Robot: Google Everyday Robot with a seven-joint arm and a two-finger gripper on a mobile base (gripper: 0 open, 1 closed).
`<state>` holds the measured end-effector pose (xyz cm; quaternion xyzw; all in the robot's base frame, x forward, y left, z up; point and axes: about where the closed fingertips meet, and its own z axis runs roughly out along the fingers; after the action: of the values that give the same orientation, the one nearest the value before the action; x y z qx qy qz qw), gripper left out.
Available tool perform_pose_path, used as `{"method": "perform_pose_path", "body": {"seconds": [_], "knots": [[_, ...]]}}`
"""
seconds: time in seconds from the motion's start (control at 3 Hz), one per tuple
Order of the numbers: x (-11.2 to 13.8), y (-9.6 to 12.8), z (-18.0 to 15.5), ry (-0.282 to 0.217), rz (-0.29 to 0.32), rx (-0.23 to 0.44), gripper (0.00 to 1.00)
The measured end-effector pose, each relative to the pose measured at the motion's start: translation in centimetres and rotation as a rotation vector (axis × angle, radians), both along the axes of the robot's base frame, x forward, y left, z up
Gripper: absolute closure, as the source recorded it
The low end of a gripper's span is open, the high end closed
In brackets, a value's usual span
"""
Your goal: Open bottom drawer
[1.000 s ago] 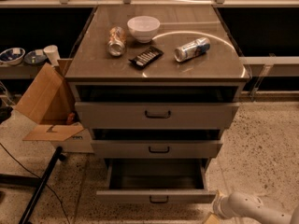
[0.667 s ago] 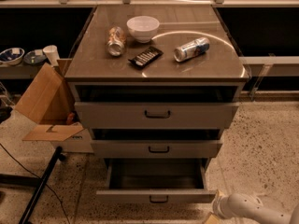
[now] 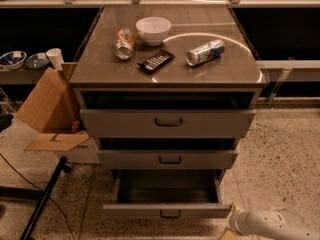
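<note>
Tabletop (image 3: 225, 76), grey-brown, glare arc on R half. White bowl (image 3: 153, 29) upright at back centre. Crushed can (image 3: 124, 43) just L of bowl. Dark flat ridged item (image 3: 156, 60) in front of bowl, type unclear. Blue/white can (image 3: 205, 52) on its side, R of centre, apart from the rest.

Top drawer (image 3: 167, 122) & mid drawer (image 3: 167, 159) each out a little, dark gap above both.

L of cabinet: open cardboard box (image 3: 47, 109) on speckled floor (image 3: 280, 154), flaps splayed. Behind it a low shelf w/ two small dishes (image 3: 12, 59) and white cup (image 3: 54, 57). Black stand leg (image 3: 42, 199) runs diagonally at lower L.

Gripper (image 3: 234, 224) at bottom R, low by the floor.
</note>
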<state>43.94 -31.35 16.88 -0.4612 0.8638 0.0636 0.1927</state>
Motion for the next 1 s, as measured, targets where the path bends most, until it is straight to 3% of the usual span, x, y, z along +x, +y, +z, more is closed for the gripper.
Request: {"method": "perform_pose_path", "body": {"seconds": [0.33,1.0], "knots": [[-1.0,0.8,2.2,-0.059,0.018,-0.012,0.0],[-0.8,2.5,3.8,-0.104,0.064,-0.017,0.0]]}}
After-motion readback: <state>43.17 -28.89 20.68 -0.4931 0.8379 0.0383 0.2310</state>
